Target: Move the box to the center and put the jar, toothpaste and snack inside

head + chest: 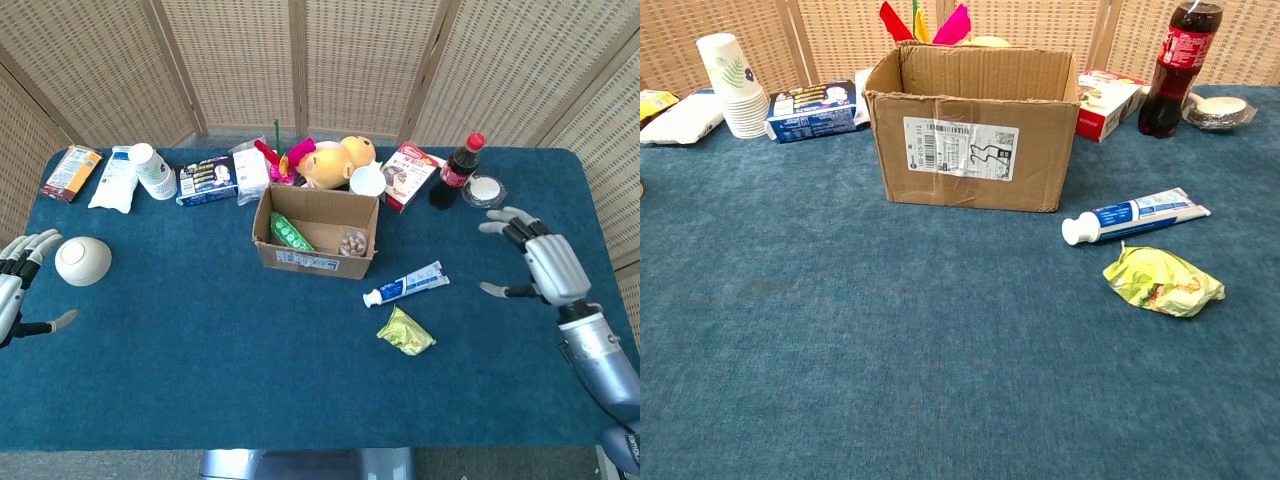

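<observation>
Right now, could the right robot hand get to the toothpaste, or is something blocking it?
Probably yes. The right robot hand is open and holds nothing. Only bare blue table lies between it and the toothpaste, which lies flat outside the box, apart from the snack.
</observation>
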